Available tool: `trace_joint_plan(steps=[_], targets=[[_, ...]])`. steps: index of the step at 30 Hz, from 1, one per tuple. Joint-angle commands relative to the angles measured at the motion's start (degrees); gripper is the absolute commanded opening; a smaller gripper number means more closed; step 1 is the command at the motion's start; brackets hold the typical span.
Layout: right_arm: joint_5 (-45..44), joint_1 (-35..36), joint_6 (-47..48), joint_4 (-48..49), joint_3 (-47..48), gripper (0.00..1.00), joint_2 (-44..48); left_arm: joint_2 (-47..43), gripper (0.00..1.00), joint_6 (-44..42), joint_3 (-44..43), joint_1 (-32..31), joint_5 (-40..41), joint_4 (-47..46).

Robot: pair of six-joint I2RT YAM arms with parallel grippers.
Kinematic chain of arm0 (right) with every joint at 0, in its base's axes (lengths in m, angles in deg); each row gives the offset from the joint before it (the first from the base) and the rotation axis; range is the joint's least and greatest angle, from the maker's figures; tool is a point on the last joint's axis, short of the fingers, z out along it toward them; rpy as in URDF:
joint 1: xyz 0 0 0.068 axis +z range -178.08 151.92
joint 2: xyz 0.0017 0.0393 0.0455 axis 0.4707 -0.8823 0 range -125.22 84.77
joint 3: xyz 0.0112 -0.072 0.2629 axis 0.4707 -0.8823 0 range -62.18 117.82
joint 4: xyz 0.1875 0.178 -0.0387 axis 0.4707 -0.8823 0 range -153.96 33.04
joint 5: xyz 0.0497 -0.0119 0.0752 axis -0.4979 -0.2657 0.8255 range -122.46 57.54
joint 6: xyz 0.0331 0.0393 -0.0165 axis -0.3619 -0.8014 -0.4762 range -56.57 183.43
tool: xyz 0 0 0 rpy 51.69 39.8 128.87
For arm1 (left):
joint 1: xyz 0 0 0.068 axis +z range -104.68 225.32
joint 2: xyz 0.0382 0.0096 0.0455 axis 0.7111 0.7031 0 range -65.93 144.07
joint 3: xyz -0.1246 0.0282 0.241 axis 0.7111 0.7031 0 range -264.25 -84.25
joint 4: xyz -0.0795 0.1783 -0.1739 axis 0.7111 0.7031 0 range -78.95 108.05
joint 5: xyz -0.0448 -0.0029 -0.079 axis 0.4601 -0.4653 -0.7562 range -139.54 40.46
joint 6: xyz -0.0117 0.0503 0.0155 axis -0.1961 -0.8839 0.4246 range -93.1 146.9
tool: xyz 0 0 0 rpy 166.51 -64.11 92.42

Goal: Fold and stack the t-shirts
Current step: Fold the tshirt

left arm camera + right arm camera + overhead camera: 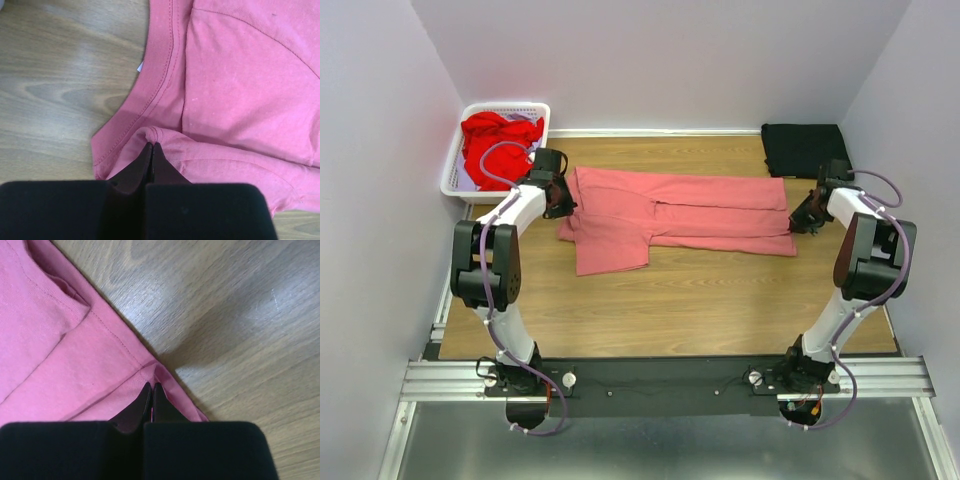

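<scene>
**Item 1. Pink t-shirt** [670, 215]. It is laid flat near the middle of the counter [700, 300], collar to the left and hem to the right. It is partly folded along its length, and one sleeve is spread toward the near side. The material is a soft knit with a matte surface. A ribbed collar band with double stitching is shown in the left wrist view, and a straight stitched hem in the right wrist view.

**Item 2. Left claw** [152, 145]. It is pressed together on a small raised ridge of pink cloth just beside the collar. How many layers are caught cannot be told from this view.

**Item 3. Right claw** [151, 386]. It is pinched on a hem corner at the shirt's right end, and bare wood is seen just beyond it.

**Item 4. Black garment** [803, 148]. It is folded into a flat rectangle at the far right corner, well apart from the pink shirt. It is judged to be the start of the stack.

**Item 5. Red garment** [495, 140]. It is crumpled and heaped in a white slotted basket [455, 170] at the far left.

**Step in hand (judged).** Both ends are gripped, and the fold just laid down is about to be let go.

**Handling notes**
- The two ends are best raised together and only slightly, with light tension held between them so that the knit does not sag or drag.
- The edge should be laid parallel to the fold beneath it.
- The spread sleeve should be tucked in before the shirt is stacked.
</scene>
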Motion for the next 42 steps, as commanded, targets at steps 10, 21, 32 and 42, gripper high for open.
trace_joint_plan(steps=[10, 21, 32, 42], targets=[[0.91, 0.36, 0.46, 2.53, 1.77, 0.09, -1.72, 1.86, 0.02, -2.47, -0.9, 0.64, 1.05, -3.97], [2.14, 0.45, 1.07, 2.53, 1.95, 0.35, 2.93, -1.83, 0.44, -3.79, 0.06, 0.55, 2.71, -4.5], [6.1, 2.46, 4.41, 2.44, -2.97, 0.9, 16.02, -15.45, 0.71, -5.81, 8.3, -5.76, 8.95, -3.18], [8.91, 5.63, 4.41, 2.09, -14.65, 0.92, 27.01, -21.09, 0.7, -1.15, 23.96, -17.54, 8.43, -3.0]])
